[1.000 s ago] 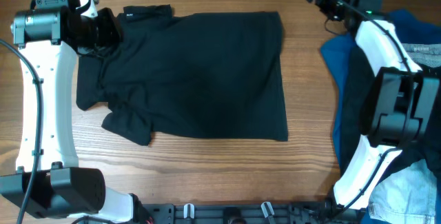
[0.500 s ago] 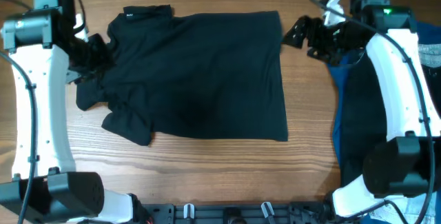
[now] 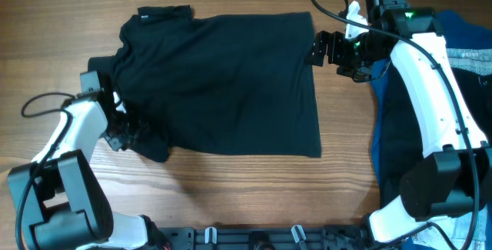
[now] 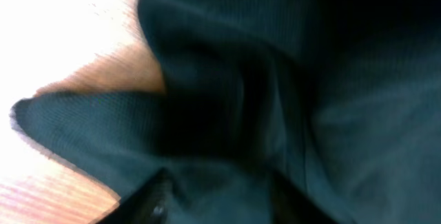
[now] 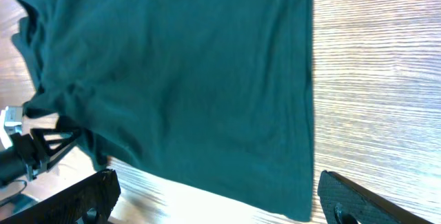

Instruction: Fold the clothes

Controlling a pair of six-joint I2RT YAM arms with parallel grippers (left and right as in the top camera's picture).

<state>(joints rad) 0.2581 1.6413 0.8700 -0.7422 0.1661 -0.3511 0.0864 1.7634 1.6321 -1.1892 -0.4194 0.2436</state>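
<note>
The clothes, one black collared shirt (image 3: 223, 81), lie spread flat on the wooden table (image 3: 231, 188), collar (image 3: 163, 11) at the far left. My left gripper (image 3: 124, 132) is low over the near-left sleeve (image 3: 144, 144). In the left wrist view the dark fabric (image 4: 227, 79) fills the frame, and the gripper (image 4: 219, 182) has its fingers apart with bunched cloth between them. My right gripper (image 3: 317, 48) hovers wide open just off the shirt's far right corner. In the right wrist view the gripper (image 5: 219, 196) has the shirt's edge (image 5: 303, 114) below it and nothing in its grasp.
A bright blue garment (image 3: 384, 73) and a black one with a grey waistband (image 3: 470, 54) are heaped at the right edge under my right arm. Pale cloth (image 3: 453, 211) lies at the near right. A black rail (image 3: 254, 238) runs along the front edge.
My left arm swung from the far-left collar area down to the near-left sleeve. My right arm came from the far right corner in toward the shirt's right edge. The shirt barely shifted.
</note>
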